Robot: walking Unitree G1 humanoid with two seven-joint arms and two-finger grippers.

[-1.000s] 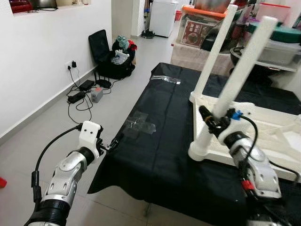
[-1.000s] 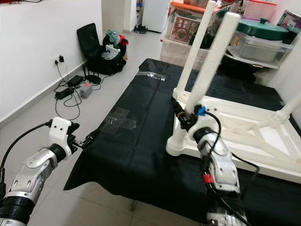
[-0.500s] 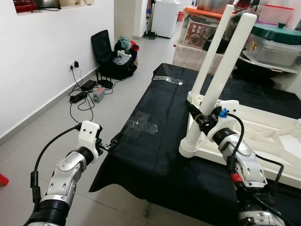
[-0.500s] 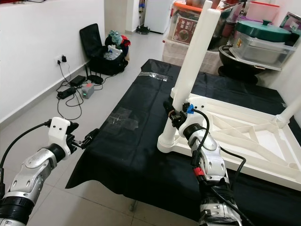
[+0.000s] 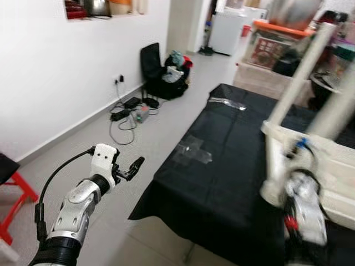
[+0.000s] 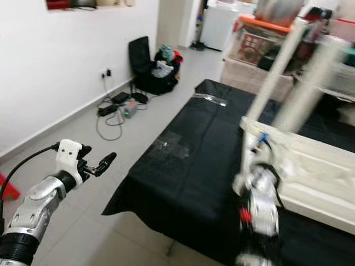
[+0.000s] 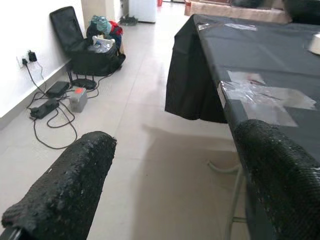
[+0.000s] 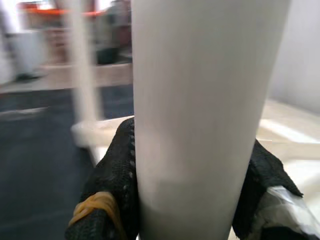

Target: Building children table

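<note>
Item: white table leg (image 8: 200,110), centre of your right wrist view, clamped by right hand (image 8: 190,200) to steady it upright. Left hand (image 5: 132,168), lower left, fingers apart, idle beside black-draped surface (image 5: 222,155).

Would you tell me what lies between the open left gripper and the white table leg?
The black table cloth with clear tape patches, seen in both eye views, separates the left gripper from the white plastic table leg.

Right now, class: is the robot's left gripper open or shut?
Open. In the left wrist view the left gripper has its two black fingers spread wide apart, with bare floor between them and nothing held.
</note>
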